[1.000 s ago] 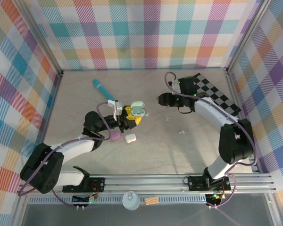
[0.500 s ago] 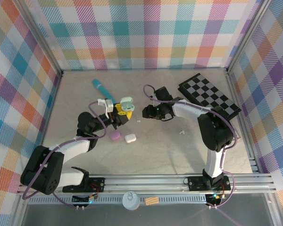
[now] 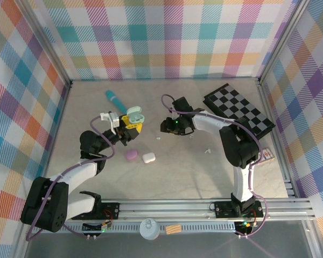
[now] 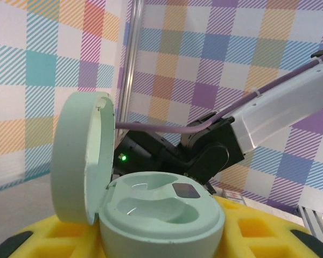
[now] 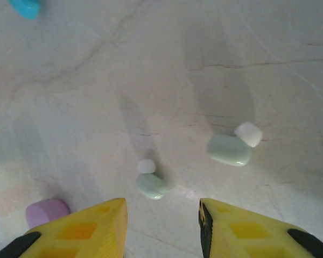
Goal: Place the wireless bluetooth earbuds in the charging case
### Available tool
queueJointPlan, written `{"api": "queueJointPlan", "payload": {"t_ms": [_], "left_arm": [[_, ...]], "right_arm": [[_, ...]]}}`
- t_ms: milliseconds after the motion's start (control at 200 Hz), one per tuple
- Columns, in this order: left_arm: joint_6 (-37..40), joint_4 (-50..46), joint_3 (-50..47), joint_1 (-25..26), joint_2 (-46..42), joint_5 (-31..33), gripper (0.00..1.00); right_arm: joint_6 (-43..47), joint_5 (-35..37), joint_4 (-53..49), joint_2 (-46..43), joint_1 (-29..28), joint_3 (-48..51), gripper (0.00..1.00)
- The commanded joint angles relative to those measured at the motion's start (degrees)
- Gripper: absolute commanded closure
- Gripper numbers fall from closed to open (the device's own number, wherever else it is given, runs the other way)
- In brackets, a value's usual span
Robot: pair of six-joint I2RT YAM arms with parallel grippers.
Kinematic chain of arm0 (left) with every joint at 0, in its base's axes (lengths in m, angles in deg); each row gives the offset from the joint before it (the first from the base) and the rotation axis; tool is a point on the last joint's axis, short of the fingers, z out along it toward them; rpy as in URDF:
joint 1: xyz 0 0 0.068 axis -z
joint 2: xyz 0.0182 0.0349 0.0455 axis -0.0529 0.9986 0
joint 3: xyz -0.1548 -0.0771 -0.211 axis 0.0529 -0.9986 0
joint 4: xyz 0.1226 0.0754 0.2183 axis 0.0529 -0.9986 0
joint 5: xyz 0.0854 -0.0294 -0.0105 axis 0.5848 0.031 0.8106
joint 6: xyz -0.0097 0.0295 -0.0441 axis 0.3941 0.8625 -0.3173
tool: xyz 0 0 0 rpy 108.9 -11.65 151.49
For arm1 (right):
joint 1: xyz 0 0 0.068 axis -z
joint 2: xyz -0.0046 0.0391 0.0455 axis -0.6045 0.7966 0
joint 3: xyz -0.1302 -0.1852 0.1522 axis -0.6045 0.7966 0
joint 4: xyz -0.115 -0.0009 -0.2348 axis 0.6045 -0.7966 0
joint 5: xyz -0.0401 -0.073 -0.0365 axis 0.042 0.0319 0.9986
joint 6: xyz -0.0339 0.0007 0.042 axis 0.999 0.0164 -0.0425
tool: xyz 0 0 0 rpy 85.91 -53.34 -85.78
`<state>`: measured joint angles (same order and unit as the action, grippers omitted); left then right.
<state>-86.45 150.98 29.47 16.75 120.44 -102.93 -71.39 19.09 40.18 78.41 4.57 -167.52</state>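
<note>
My left gripper (image 3: 130, 122) is shut on a pale green charging case (image 3: 134, 114), held up off the table. Its lid (image 4: 81, 156) stands open on the left and both wells in the base (image 4: 161, 207) are empty. Yellow pads (image 4: 258, 236) flank the case. My right gripper (image 3: 167, 126) hovers low over the table, open, with nothing between its yellow fingers (image 5: 91, 228). Two pale green earbuds with white tips lie just ahead of it: one (image 5: 151, 183) close to the gap, another (image 5: 230, 149) further right. A small earbud (image 3: 158, 138) lies on the table below the right gripper.
A purple case (image 3: 131, 155) and a white case (image 3: 148, 157) lie shut in the middle of the table. A teal stick (image 3: 116, 99) lies at the back left, a checkered board (image 3: 239, 110) at the back right. Another tiny bud (image 3: 207, 151) lies right of centre.
My right gripper has swung left from the checkered board to the earbuds near the centre, its jaws narrowing. My left gripper has carried the open case up and back to the left.
</note>
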Motion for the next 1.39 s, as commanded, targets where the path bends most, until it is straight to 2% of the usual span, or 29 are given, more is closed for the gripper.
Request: {"api": "queueJointPlan", "payload": {"t_ms": [0, 220, 400, 845, 995, 1155, 1390], "left_arm": [[0.31, 1.17, -0.23, -0.53, -0.62, -0.23, 0.60], [-1.58, 4.62, -0.37, -0.53, 0.99, -0.87, 0.60], [-2.51, 5.93, -0.42, -0.51, 1.69, -1.11, 0.60], [-2.47, 5.94, -0.38, -0.52, 1.42, -1.40, 0.60], [-2.34, 5.94, -0.32, -0.53, 1.44, -1.43, 0.60], [-2.23, 5.94, -0.20, -0.48, 1.46, -1.46, 0.59], [-2.22, 6.09, -0.31, -0.52, 1.26, -1.39, 0.60]], "right_arm": [[-5.23, -0.78, 1.68, 0.84, 0.35, -0.30, 0.59], [-12.03, -0.69, 4.96, 2.41, 1.22, 0.81, 0.59], [-12.80, 0.06, 4.82, 3.76, 1.51, -0.46, 0.59], [3.17, 4.12, -5.97, 5.66, 1.75, -10.19, 0.58], [9.89, -0.26, -12.00, 10.63, 1.95, -17.58, 0.57], [13.10, -4.08, -16.03, 15.51, 2.17, -23.56, 0.55], [14.46, -5.05, -17.42, 16.95, 2.66, -24.06, 0.55]]}}
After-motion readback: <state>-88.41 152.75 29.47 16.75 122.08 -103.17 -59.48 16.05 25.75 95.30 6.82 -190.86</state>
